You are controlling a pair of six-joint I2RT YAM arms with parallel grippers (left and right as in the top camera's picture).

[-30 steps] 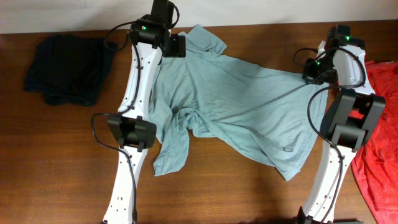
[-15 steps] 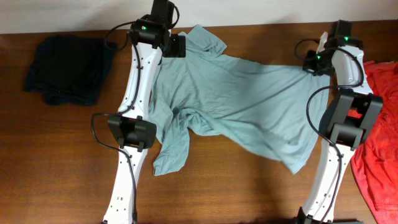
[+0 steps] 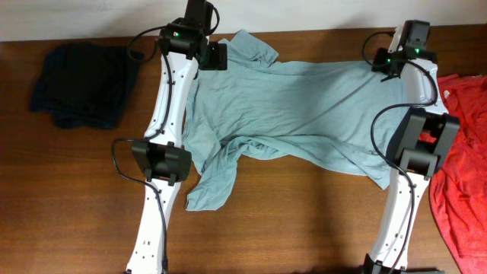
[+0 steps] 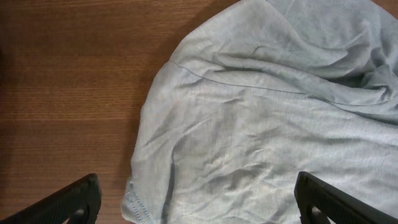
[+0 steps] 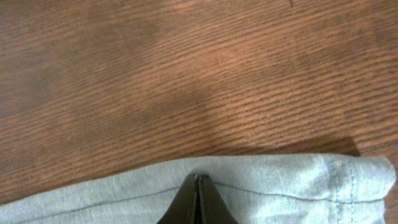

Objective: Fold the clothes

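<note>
Overhead: a pale grey-teal short-sleeved cotton T-shirt (image 3: pixel 304 106) lies spread across the middle of the brown wooden table (image 3: pixel 304 236), its collar end toward the left arm and one sleeve bunched near the front. A crumpled dark navy garment (image 3: pixel 80 84) sits well apart at the left edge, and a red shirt (image 3: pixel 460 175) lies at the right edge. The left gripper (image 3: pixel 217 55) hangs over the far sleeve, while the right gripper (image 3: pixel 380 61) holds the shirt's far side edge near the hem corner. Compared with a second earlier, that corner has been carried toward the far edge of the table, drawing the body flatter and pulling in the tail that trailed toward the front — the left arm has not shifted.

Left wrist: the black fingers (image 4: pixel 71 202) stand spread wide with nothing between them, above wrinkled sleeve cloth.

Right wrist: the jaws are clenched on the shirt's side edge, pinching a thin fold against the wood grain.

The cloth looks light, limp and thin — it will likely follow a pull, sag and crease rather than hold a shape. The best holds are probably seamed edges: hem corners, sleeve cuffs and shoulder seams.
</note>
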